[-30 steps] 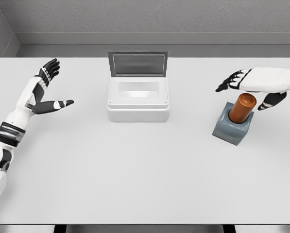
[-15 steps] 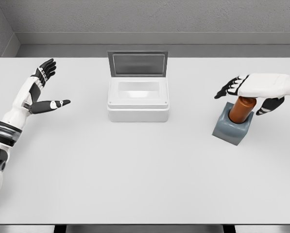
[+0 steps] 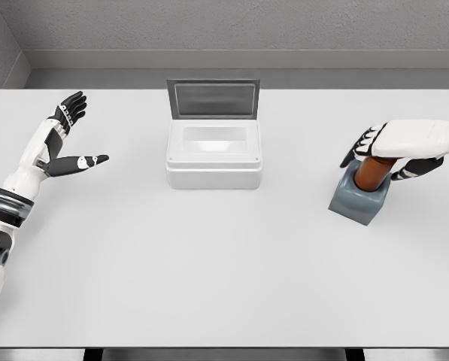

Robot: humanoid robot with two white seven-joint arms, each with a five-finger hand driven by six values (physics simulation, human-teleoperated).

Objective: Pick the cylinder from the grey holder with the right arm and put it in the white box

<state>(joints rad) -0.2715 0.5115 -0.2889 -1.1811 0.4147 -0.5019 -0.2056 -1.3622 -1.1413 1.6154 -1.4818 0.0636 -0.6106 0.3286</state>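
The brown cylinder (image 3: 371, 174) stands upright in the grey holder (image 3: 357, 201) at the right of the table. My right hand (image 3: 374, 159) lies over the cylinder's top and hides it. Its fingers (image 3: 359, 147) curl down on the cylinder's left side, the thumb (image 3: 412, 168) presses in from the right, and the hand is still closing on the cylinder. The white box (image 3: 213, 165) sits at the table's centre back with its lid (image 3: 213, 99) raised. My left hand (image 3: 68, 135) hovers open over the far left of the table.
The white table (image 3: 224, 263) ends at a front edge near the bottom of the view. A grey wall runs behind it. A wide stretch of bare tabletop lies between the holder and the white box.
My right hand has dropped onto the cylinder's top, and its fingers have gone from stretched out to curling around it. The cylinder stays in the holder. The left arm has hardly moved.
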